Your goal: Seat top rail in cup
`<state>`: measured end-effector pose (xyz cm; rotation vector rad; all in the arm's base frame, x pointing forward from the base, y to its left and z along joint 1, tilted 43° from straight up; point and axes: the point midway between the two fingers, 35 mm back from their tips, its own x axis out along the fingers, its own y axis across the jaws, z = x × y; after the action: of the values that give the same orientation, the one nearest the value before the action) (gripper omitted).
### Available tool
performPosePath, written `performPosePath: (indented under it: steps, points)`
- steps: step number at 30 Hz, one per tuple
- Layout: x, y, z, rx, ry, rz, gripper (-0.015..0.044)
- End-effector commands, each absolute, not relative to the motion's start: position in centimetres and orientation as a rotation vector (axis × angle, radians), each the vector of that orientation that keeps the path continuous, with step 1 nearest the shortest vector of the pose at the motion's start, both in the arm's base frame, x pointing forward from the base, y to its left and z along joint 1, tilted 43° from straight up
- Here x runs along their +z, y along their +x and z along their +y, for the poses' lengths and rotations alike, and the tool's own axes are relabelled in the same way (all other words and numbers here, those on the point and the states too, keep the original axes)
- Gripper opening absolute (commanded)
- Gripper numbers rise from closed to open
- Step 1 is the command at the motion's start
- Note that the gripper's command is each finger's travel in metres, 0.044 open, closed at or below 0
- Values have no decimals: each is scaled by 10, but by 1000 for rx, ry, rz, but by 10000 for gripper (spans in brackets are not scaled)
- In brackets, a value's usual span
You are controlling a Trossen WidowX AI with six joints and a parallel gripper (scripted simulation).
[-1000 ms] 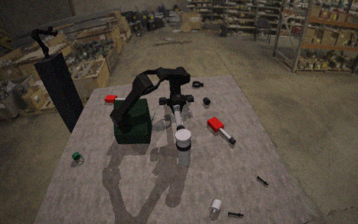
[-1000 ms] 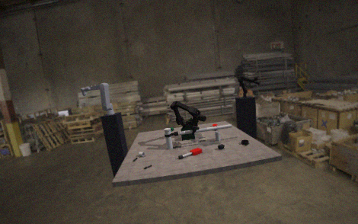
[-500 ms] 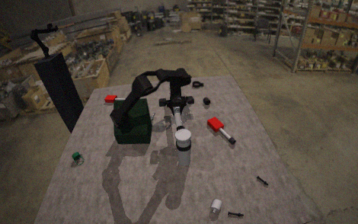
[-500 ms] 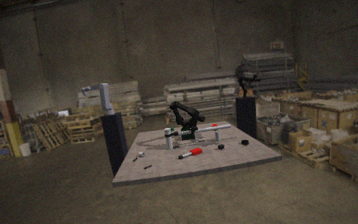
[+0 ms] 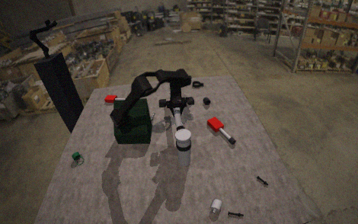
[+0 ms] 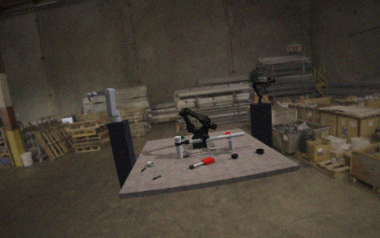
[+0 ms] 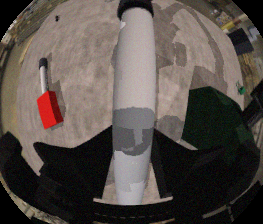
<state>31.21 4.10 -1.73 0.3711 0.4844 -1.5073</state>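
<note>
My gripper [image 5: 177, 107] [image 7: 131, 127] is shut on the white rail [image 5: 178, 119] [image 6: 221, 137] [image 7: 134, 65], with a finger on each side. The rail's far end meets the black rail-end cup [image 5: 180, 129] [image 6: 185, 142] [image 7: 135, 8] and its tip is hidden there; how deep it sits cannot be told. The cup is beside the big post [image 5: 184, 157] [image 6: 179, 152]. The black brace band [image 5: 183, 148] is high on the post, just under the white post cap [image 5: 183, 135] [image 6: 177, 138]. A short white post [image 6: 231, 145] stands under the rail's other part; the loop cap cannot be made out.
A dark green block [image 5: 132, 131] [image 7: 214, 117] is beside the arm. A red-handled tool [image 5: 215, 124] [image 6: 208, 161] [image 7: 49, 110] lies on the rail's other side. A dark round part [image 5: 206, 101] [image 6: 234, 155], a black ring [image 5: 197, 82] [image 6: 259, 151], a white cup [image 5: 216, 206] and bolts [image 5: 262, 180] [image 5: 235, 214] lie around.
</note>
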Motion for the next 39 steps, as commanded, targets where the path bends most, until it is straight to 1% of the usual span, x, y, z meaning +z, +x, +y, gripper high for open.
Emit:
performPosePath:
  steps: [1, 39]
  points:
    - [-11, 314, 40, -1495, 363, 475, 0]
    - [-17, 312, 41, -1507, 371, 484, 0]
